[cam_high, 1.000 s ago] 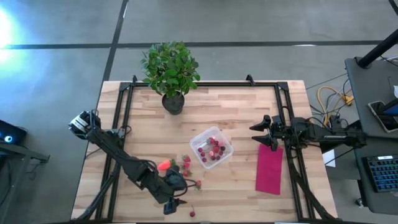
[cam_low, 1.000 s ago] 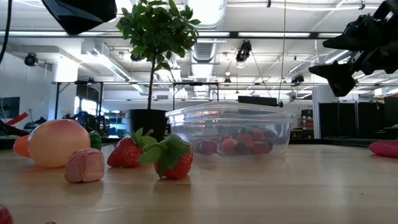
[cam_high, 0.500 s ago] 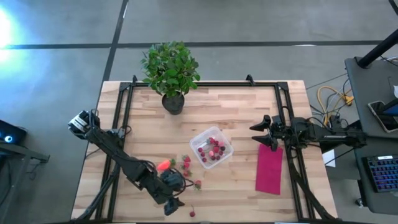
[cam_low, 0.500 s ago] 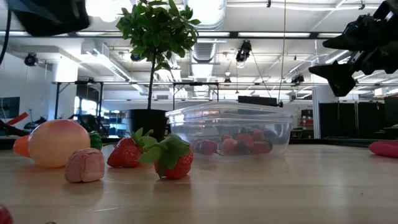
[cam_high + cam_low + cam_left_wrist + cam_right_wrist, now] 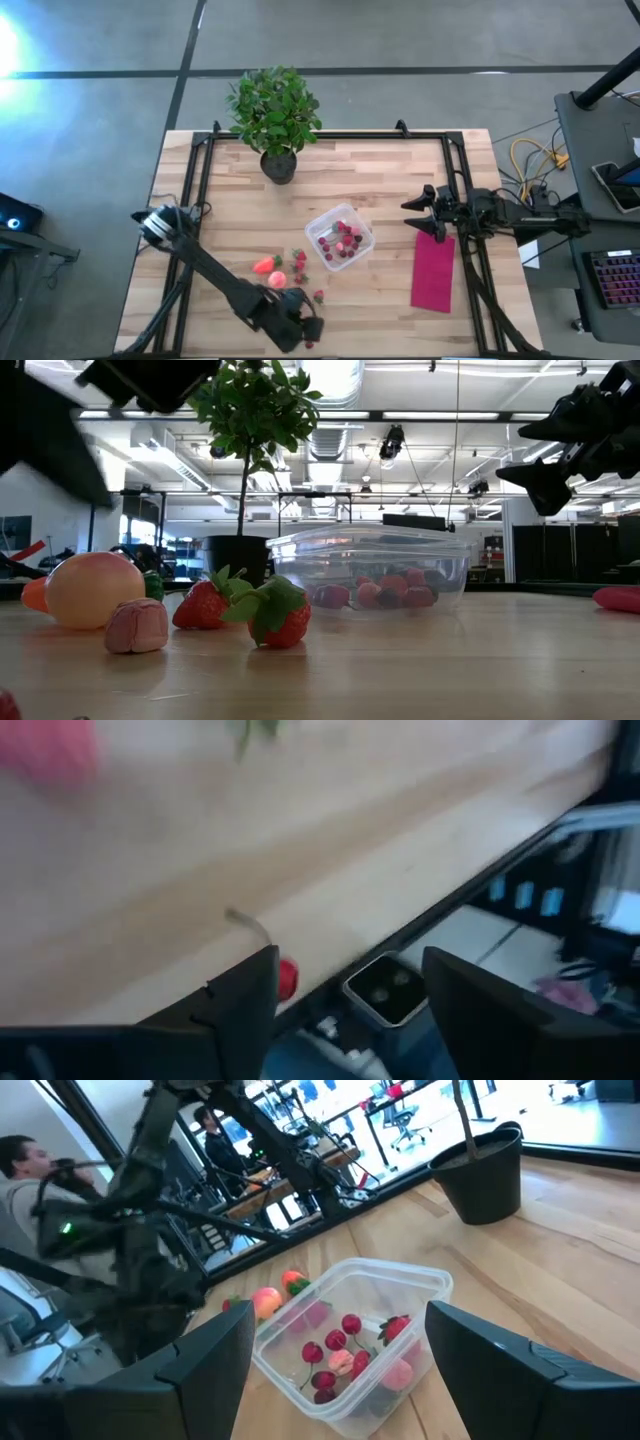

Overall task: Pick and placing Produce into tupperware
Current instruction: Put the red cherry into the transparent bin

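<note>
The clear tupperware (image 5: 340,238) (image 5: 350,1330) sits mid-table with several red berries inside. Left of it on the wood lie a round pink-orange fruit (image 5: 95,588), a pink fruit (image 5: 137,626) and several strawberries (image 5: 280,615). My left gripper (image 5: 303,331) (image 5: 350,960) is open at the table's near edge. A small stemmed red berry (image 5: 287,978) lies on the wood between its fingers, close to one of them. My right gripper (image 5: 415,215) (image 5: 340,1315) waits open above the table, right of the tupperware.
A potted plant (image 5: 275,115) stands at the far edge. A flat magenta cloth (image 5: 433,272) lies right of the tupperware, under the right arm. The table's near edge runs just beyond the left gripper. A person (image 5: 20,1170) sits beyond the table.
My left arm has swung toward the table's right along the near edge and turned. Its gripper has come down over the small berry lying there. The produce, the tupperware and the right arm have kept still.
</note>
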`<move>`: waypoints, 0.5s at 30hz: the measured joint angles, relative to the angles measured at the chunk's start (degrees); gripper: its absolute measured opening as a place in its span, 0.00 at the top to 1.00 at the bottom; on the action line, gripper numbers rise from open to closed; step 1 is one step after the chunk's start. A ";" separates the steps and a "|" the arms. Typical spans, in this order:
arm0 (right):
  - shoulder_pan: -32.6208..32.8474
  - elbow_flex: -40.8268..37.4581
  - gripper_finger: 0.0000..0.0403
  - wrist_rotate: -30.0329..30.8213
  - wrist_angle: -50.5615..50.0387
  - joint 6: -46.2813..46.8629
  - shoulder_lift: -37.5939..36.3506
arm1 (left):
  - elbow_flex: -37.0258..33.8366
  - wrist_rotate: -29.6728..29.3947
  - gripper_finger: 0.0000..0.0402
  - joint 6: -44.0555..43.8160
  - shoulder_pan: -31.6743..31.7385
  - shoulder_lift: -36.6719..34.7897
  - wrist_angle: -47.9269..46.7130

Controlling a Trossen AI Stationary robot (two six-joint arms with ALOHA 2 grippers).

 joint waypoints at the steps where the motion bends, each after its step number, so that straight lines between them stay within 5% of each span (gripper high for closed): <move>1: 0.00 0.00 0.29 -0.02 0.02 -0.02 0.16 | 1.86 1.03 0.45 -0.25 0.00 1.71 -0.25; 6: 0.00 0.00 0.29 -0.02 -0.33 0.00 0.70 | 9.70 1.22 0.50 -0.45 0.29 5.96 -2.70; 15: 0.00 0.00 0.29 -0.02 -0.30 0.00 0.92 | 17.85 1.94 0.50 -10.75 -0.80 5.64 -26.52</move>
